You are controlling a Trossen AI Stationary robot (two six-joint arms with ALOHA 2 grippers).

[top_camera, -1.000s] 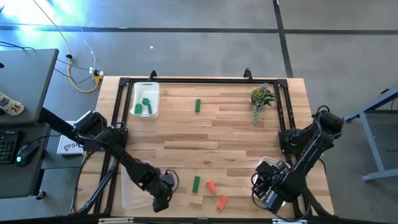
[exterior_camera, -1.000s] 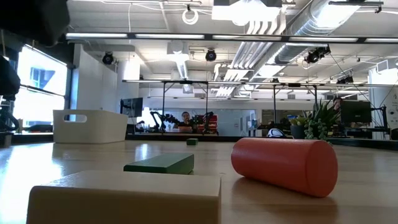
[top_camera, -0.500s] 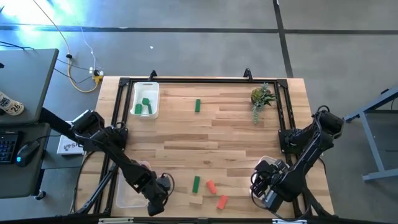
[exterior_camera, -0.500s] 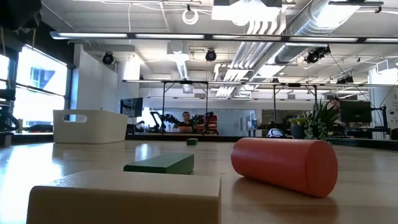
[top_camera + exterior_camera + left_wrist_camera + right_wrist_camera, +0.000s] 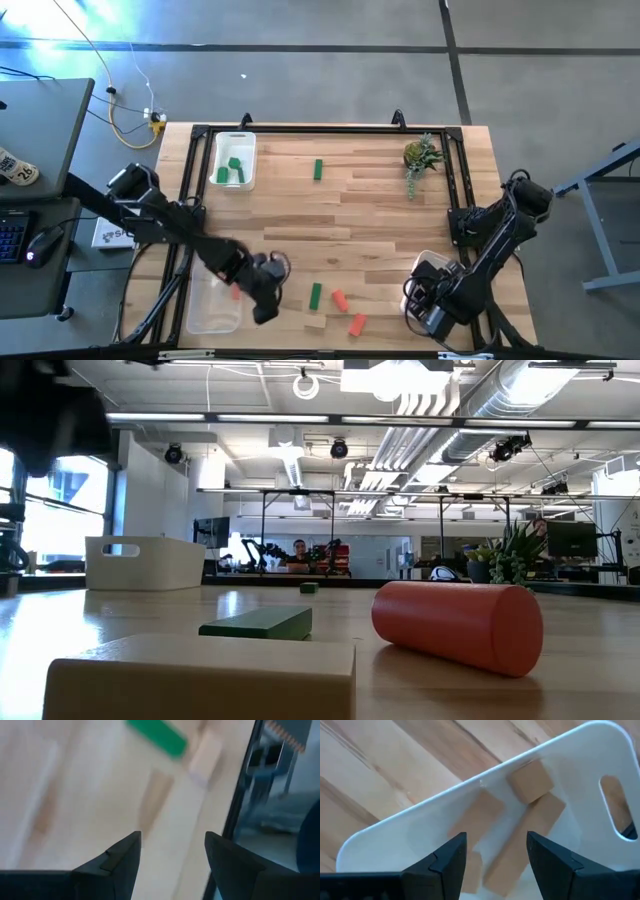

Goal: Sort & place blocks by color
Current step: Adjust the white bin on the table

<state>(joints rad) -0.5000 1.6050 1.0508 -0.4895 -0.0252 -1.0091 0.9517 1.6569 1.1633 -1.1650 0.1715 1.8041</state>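
Observation:
My left gripper is open and empty above the table near the front edge, just right of a clear tray that holds a red-orange block. Its wrist view shows a green bar and a tan block lying flat ahead. To its right a green bar, two red-orange blocks and a tan block lie on the table. My right gripper is open over the front-right tray, which holds several tan blocks.
A white tray at the far left holds green blocks. One green block lies alone at the far middle. A small plant stands at the far right. A black frame borders the table.
My left gripper has swung toward the table's left edge over the clear tray, then back toward the right and a little toward the far edge. A red-orange block now shows in that tray. The right arm has kept still.

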